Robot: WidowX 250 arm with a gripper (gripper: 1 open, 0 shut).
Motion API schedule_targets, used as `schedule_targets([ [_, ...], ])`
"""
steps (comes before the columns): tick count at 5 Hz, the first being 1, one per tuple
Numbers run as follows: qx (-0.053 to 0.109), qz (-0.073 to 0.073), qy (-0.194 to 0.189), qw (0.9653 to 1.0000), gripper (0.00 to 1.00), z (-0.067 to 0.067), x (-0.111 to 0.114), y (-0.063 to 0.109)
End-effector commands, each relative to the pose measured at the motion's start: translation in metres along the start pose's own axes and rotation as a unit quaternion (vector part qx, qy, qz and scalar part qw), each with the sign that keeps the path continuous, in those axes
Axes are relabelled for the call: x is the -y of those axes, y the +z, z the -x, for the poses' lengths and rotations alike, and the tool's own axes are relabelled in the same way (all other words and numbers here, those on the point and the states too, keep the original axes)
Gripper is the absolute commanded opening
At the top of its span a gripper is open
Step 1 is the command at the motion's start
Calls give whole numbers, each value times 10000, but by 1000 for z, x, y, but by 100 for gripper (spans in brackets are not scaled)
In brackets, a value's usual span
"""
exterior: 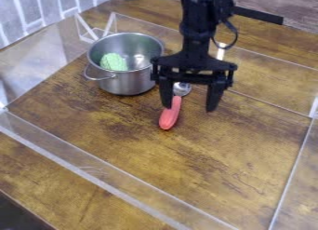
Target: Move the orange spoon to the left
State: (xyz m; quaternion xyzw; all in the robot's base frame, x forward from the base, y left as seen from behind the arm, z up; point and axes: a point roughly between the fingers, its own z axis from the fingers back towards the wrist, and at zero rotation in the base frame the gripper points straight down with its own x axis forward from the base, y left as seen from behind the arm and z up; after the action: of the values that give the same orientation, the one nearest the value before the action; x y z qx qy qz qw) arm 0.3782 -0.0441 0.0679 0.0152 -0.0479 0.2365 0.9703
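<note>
The orange spoon (170, 114) lies on the wooden table (149, 150), handle toward the front, its metal bowl mostly hidden under the gripper. Directly above the spoon's far end hangs my gripper (187, 94), pointing down, open, its black fingers (213, 90) spread wide on either side. Nothing is held between them. The spoon rests just right of the steel pot.
A steel pot (125, 61) with a green item (115, 60) inside stands at the left back. Clear plastic walls (74, 150) border the table along the front left and the back. Bare wood shows in front and to the right.
</note>
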Motion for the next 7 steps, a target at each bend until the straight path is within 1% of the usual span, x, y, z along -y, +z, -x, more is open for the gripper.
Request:
schedule_targets([
  [1,241,91,350,9991,100,-9,2,3],
  [2,225,18,674,9975,100,-12,1,-9],
  [3,206,-1,803,9966,0,-8,-5,-22],
  [4,195,-21,917,9956,0,-3,-10,-32],
  [6,227,-72,914,9955,0,-2,-10,-16],
  [7,254,-112,1009,9945,0,-4,-14,2],
])
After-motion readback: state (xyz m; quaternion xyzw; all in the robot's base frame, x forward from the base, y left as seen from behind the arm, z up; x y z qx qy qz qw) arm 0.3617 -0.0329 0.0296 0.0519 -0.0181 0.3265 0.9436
